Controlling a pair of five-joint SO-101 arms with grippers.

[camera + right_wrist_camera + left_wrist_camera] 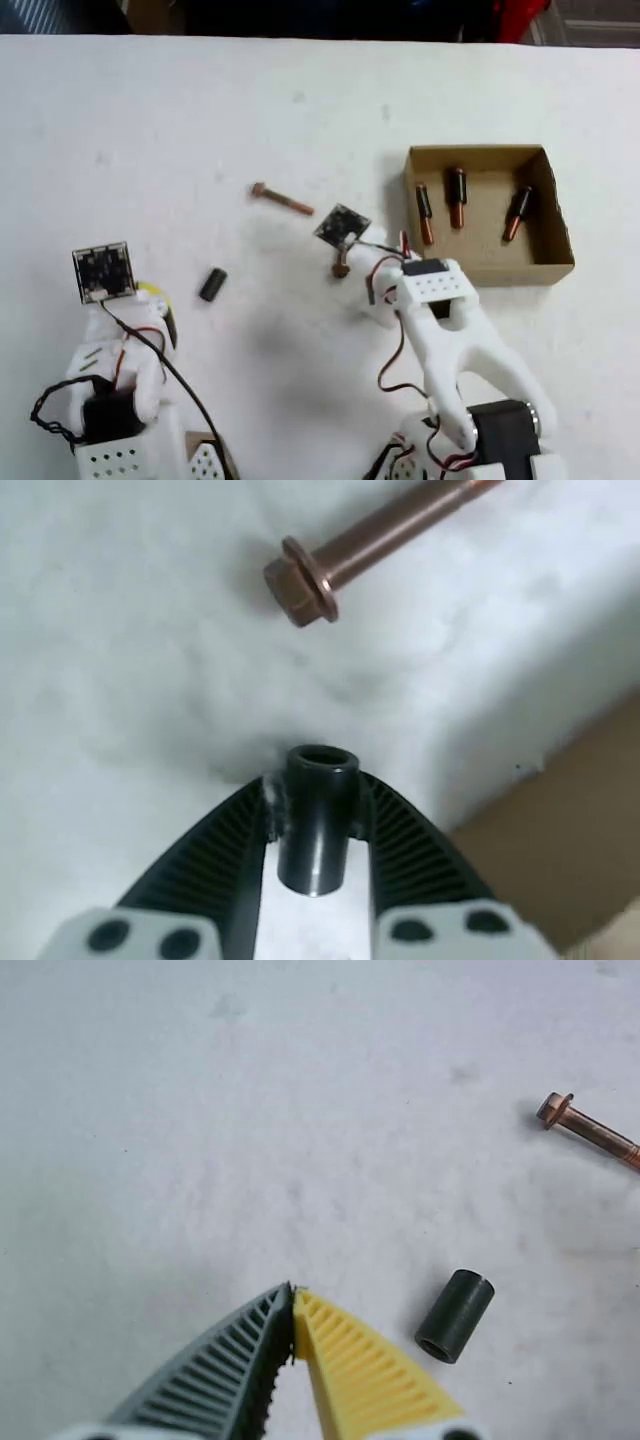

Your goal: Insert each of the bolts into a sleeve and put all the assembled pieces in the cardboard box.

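My right gripper (315,785) is shut on a black sleeve (318,832), held with its open end pointing forward. Just beyond it a copper bolt (330,565) lies on the white table, head towards the sleeve; from above the bolt's head (340,267) shows next to the right gripper (372,285). A second bolt (282,199) lies farther left, also seen as the bolt (590,1130) in the left wrist view. A loose black sleeve (456,1315) lies beside my left gripper (293,1300), which is shut on nothing. The cardboard box (545,262) holds three assembled pieces.
The box's wall (560,860) stands close beside the right gripper. The loose sleeve (212,284) lies between the two arms, near the left gripper (163,310). Bare white table stretches across the far half. Wires trail from both arms.
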